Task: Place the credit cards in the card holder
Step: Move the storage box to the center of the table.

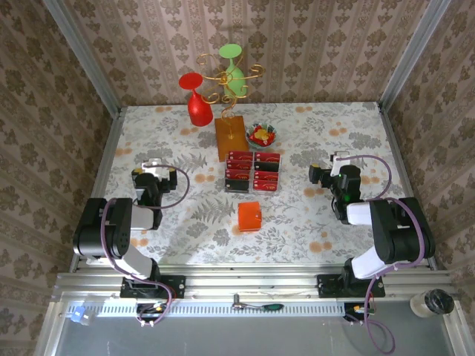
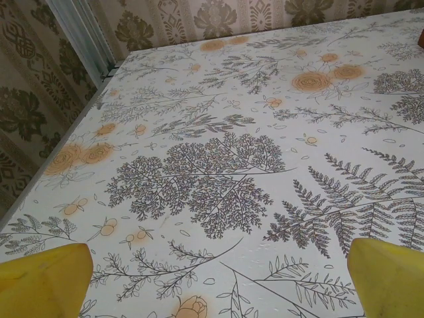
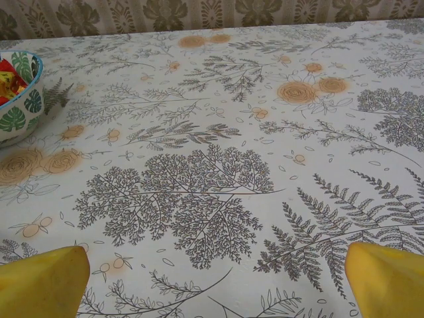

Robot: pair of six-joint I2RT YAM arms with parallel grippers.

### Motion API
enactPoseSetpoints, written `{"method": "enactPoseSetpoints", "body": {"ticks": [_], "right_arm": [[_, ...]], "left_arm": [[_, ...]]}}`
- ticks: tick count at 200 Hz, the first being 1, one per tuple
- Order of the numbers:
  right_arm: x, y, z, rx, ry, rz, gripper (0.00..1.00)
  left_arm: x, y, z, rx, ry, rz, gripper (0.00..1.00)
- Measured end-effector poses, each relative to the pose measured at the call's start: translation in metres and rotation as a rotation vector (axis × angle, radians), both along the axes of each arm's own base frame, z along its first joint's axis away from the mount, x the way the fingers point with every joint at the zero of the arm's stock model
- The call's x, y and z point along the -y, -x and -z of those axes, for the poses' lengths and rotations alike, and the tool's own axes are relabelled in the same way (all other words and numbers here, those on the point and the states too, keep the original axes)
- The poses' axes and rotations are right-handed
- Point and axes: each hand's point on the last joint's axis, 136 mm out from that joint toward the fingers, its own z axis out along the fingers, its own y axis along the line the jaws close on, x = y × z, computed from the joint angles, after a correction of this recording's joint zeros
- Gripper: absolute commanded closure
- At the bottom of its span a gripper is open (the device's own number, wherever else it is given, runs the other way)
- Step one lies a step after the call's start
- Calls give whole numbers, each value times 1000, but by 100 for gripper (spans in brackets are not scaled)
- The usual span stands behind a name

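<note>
Enclosing the scene, wallpapered walls (image 1: 312,44) surround a floral-printed bench (image 1: 185,222). Both arms sit folded at the near edge. The left hand (image 1: 154,167) and right hand (image 1: 338,159) hang low over bare bench, jaws spread wide, holding nothing. Red cards (image 1: 253,171) lie in two columns mid-bench. The orange holder (image 1: 249,216) lies just nearer, apart from them.

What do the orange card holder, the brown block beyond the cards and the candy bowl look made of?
Card holder: probably leather or faux leather, with a matte orange surface and soft edges, but too small to be sure. Brown block: likely wood, warm brown with a low, even sheen. Candy bowl: looks like glazed ceramic, glossy white with green leaf prints and a blue rim.
</note>
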Motion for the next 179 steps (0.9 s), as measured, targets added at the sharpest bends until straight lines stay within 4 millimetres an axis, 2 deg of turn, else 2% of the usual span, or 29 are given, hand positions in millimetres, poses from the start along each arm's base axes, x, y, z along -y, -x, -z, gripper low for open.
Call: {"method": "enactPoseSetpoints", "body": {"ticks": [140,179], "right_arm": [[0,0,0,0,0,-1,0],[0,0,0,0,0,-1,0]], "left_arm": [[-7,-5,4,-39,20,12,0],[-4,-4,9,-58,29,28,0]]}}
